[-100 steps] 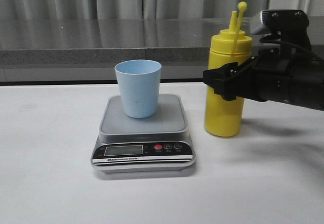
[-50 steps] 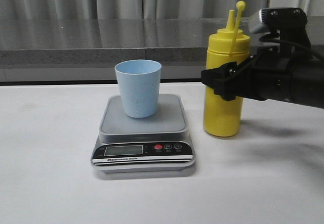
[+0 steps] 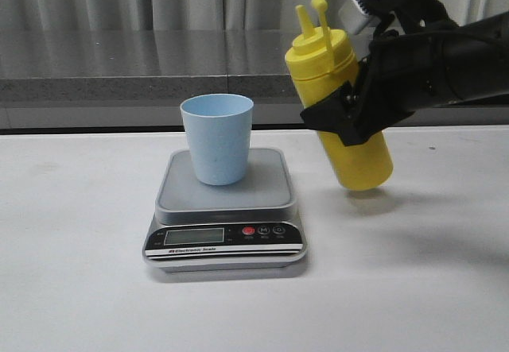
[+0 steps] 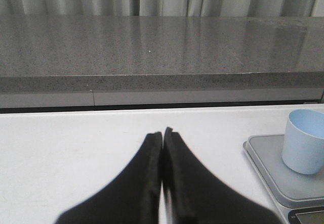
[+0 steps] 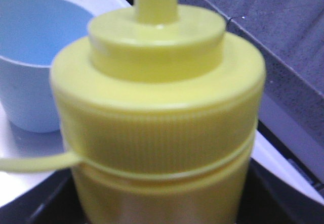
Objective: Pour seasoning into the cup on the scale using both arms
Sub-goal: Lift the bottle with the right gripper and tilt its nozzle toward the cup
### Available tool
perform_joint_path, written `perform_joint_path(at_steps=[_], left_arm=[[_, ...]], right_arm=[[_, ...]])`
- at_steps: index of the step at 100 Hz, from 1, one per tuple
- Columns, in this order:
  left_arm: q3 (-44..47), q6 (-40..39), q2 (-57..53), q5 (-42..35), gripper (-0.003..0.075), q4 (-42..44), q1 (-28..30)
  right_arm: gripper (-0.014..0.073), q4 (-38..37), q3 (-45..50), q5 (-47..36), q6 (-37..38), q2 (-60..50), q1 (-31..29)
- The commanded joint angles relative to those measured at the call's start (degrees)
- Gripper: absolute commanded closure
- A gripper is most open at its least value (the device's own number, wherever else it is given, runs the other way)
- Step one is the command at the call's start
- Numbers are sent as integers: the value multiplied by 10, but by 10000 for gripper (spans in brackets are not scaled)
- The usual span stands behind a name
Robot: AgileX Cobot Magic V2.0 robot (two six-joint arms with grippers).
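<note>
Gripping tilted yellow bottle (image 3: 338,106) off table, R claw (image 3: 343,117); L claw (image 4: 162,143) closed, empty; cup (image 3: 217,139) empty.

The seasoning bottle (image 3: 338,106) is bright yellow all over, its ribbed collar and nozzle the same shade. The cup (image 3: 217,138) is a plain pale blue. The scale (image 3: 225,209) has a silver-grey platform and a black front panel with a grey display, one red button and white lettering. The right gripper (image 3: 343,117) and left gripper (image 4: 162,148) are matte black. The table (image 3: 79,288) is white, and the far ledge (image 3: 119,66) is speckled grey.
</note>
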Motion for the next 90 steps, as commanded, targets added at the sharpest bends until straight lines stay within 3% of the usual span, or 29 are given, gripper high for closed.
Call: perform_joint_path(at_steps=[1, 44, 57, 90], left_arm=[[-15, -5, 6, -41, 740, -8, 0], [-15, -5, 6, -41, 740, -8, 0], [-15, -5, 6, -41, 740, -8, 0], [-15, -5, 6, -41, 740, -8, 0]], right_arm=[[400, -18, -34, 6, 7, -37, 1], [404, -103, -132, 259, 8, -40, 97], [442, -127, -158, 344, 8, -40, 126], [454, -148, -169, 386, 8, -40, 150]])
